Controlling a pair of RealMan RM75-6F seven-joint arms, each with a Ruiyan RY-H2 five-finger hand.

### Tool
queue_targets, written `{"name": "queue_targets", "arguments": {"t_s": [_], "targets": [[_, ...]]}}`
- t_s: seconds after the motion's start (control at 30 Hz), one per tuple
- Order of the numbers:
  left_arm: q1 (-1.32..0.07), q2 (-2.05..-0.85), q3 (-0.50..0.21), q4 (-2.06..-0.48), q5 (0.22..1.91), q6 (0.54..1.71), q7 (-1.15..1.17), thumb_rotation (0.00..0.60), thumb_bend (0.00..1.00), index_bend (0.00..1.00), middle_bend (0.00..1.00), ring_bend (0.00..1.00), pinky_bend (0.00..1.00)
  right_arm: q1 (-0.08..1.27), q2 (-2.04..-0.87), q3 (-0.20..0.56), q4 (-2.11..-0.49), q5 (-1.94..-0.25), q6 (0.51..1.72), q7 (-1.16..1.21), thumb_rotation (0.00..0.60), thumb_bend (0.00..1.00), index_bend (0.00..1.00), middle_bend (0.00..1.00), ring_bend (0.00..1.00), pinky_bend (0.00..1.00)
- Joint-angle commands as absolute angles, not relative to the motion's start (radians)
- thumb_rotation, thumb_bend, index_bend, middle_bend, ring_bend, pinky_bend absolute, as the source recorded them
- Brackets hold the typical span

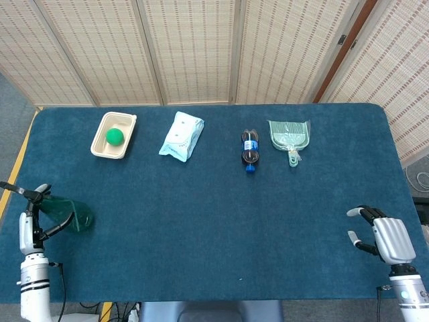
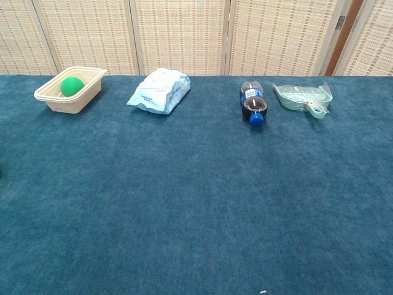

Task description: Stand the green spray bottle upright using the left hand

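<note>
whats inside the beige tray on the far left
A single green ball sits inside the beige tray, near its middle. The tray floor under the ball is covered, so anything beneath it cannot be seen.

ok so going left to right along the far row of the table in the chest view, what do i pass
beige tray with the green ball in it → wipes pack → cola bottle lying with its blue cap toward the camera → green dustpan
</note>
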State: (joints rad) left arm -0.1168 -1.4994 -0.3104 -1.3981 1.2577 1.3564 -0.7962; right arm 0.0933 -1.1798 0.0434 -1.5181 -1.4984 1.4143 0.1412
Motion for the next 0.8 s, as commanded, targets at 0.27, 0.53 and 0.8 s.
{"name": "queue_targets", "arguments": {"t_s": [0.27,0.53,0.8], "targets": [[-0.099,-1.440,-0.296,-1.447,1.256,1.346,-0.796,0.600,0.00,0.10,0.15,0.14,0.05,0.098,-1.182,0.044,-1.522,-1.500,1.411,0.135,0.600,0.24,0.42,0.40,0.38,0.81],[-0.079,-1.395,-0.283,-1.462,1.261,1.353,-0.797,0.600,0.00,0.09,0.15,0.14,0.05,0.101,-1.182,0.044,-1.526,-1.501,1.409,0.129,0.600,0.24,0.42,0.40,0.38,0.81],[-0.067,-1.317,-0.256,-1.477,1.283,1.330,-0.790,0.600,0.00,0.07,0.15,0.14,0.04,0.104,-1.182,0.044,-1.532,-1.501,1.407,0.121,0.600,0.24,0.42,0.40,0.38,0.81]]}}
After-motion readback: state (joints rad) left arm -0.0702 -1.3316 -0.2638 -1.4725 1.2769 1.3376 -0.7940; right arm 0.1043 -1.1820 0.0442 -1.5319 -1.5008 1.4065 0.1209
